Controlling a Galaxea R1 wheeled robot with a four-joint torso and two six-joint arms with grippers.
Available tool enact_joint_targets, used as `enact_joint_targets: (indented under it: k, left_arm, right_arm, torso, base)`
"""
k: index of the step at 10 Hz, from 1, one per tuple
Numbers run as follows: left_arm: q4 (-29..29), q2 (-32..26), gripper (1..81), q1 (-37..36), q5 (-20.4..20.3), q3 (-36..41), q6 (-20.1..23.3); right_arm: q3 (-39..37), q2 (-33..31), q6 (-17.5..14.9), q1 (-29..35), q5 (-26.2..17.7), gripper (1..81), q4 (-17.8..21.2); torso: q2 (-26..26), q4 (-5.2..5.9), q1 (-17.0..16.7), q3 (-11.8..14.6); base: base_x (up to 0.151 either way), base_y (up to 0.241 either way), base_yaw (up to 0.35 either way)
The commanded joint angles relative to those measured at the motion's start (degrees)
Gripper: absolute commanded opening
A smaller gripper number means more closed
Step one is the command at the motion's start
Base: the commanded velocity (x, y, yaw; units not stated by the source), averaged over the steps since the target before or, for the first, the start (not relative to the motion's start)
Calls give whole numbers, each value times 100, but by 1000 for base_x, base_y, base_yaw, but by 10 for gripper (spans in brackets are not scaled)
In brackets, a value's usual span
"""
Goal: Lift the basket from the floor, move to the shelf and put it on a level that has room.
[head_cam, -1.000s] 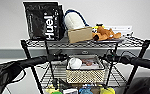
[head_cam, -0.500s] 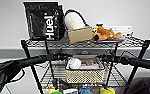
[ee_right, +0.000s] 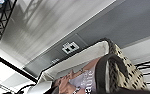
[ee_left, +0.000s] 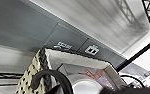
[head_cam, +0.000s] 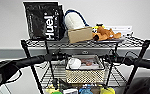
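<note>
1. The basket (head_cam: 85, 75) is inside the shelf (head_cam: 84, 45), on the middle wire level (head_cam: 53, 76), between the two front posts. It looks upright, and its perforated beige front faces the camera.
2. Inside the basket lie a white round object (head_cam: 74, 63) and a flat packet with reddish print (head_cam: 87, 61).
3. The left arm (head_cam: 23, 62) comes in from the left, and its gripper end (head_cam: 59, 57) is just beside the left end of the basket's rim. The right arm (head_cam: 141, 62) comes in from the right, with its gripper end (head_cam: 110, 58) near the right end of the rim.
4. The fingers of both grippers are open, but I cannot tell whether they touch the basket; they are too dark and blurred.
5. In the left wrist view the basket (ee_left: 36, 72) shows large and close, with a dark curved part in front of it. In the right wrist view the basket (ee_right: 126, 72) is also close, and the printed packet (ee_right: 83, 80) lies inside it.
6. On the top tier stand a black Huel bag (head_cam: 44, 21), a brown cardboard box (head_cam: 79, 34), a white rounded thing with a blue cord (head_cam: 74, 20) and an orange plush toy (head_cam: 104, 33).
7. On the tier below the basket lie colourful toys (head_cam: 86, 90).
8. Compared with the earlier pictures, the grippers have opened and the arms have moved slightly outward; the basket and the things on the shelf are in the same places.
</note>
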Motion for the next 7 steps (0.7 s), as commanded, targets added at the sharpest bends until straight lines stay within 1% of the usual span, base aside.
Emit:
enact_joint_targets:
  k: [1, 3, 5, 7]
  left_arm:
    - [-4, -676, 811, -1108, -88, 827, 33]
    - [-31, -1055, 811, -1029, -115, 1277, 33]
    - [-31, -1336, 811, -932, -124, 1523, 33]
    - [-22, -1749, 811, -897, -202, 2067, 33]
  right_arm:
    - [828, -678, 39, 970, 39, 811, -15]
    - [1222, -1011, 39, 953, 30, 811, 2]
    - [1539, -1372, 39, 909, 30, 811, 19]
    - [1935, -1758, 64, 882, 13, 811, 29]
  torso:
    - [0, 0, 0, 0]
    - [0, 0, 0, 0]
    - [0, 0, -2, 0]
    - [0, 0, -2, 0]
  base:
    - [0, 0, 0]
    - [0, 0, 0]
    - [0, 0, 0]
    - [0, 0, 0]
